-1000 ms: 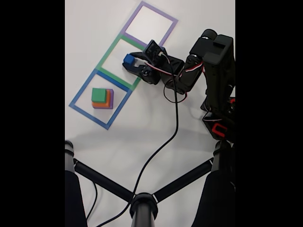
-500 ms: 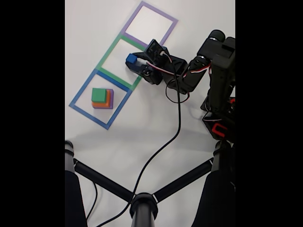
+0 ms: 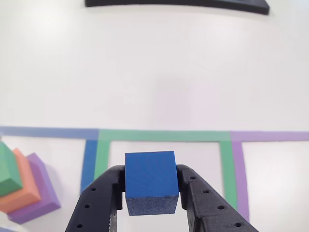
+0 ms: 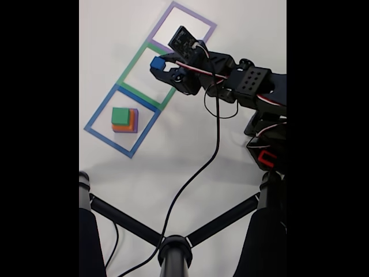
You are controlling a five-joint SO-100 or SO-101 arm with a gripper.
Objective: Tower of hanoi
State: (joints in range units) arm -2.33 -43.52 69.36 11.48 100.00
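My gripper [image 3: 150, 191] [image 4: 158, 64] is shut on the small blue cube [image 3: 150, 181] [image 4: 155, 63], held above the white table over the green tape square [image 4: 147, 76] [image 3: 164, 136]. The other blocks stand stacked inside the blue tape square [image 4: 121, 120]: green block [image 4: 120, 116] [image 3: 8, 169] on the salmon-orange block [image 3: 20, 191] [image 4: 132, 119] on the flat purple block [image 3: 41, 191] [image 4: 136, 121]. In the other view that stack sits at the lower left, left of my fingers [image 3: 99, 203].
A purple tape square [image 4: 183, 29] [image 3: 270, 137] lies beyond the green one. The arm's body [image 4: 253, 86] and base [image 4: 268, 153] stand at the right in the fixed view. A black cable [image 4: 196, 179] runs down to a black tripod [image 4: 173, 248] at the bottom.
The arm has stretched out and carried the blue cube a little farther over the green tape square, toward the purple one. The stack has not moved.
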